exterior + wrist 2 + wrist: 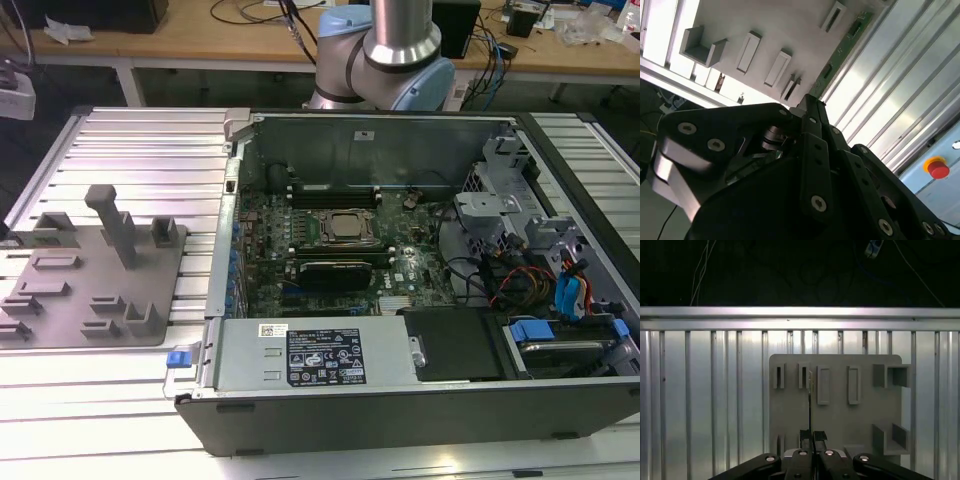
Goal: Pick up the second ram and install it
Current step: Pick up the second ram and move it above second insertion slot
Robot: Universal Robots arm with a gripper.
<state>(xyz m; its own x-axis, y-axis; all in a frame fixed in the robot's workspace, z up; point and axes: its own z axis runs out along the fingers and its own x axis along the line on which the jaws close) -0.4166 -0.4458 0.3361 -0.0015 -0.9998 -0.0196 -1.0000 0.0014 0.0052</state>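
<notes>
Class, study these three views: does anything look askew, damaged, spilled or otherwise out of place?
Nothing stands out. The claw grips the second ram near its middle, and in the first wrist view the stick runs straight, in line with the side edges of the grey fixture plate. No spill or damage shows.

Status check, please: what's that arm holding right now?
Gripper shut on the second ram. Ram hangs over the grey fixture plate. Nothing seen blocking it.
</notes>
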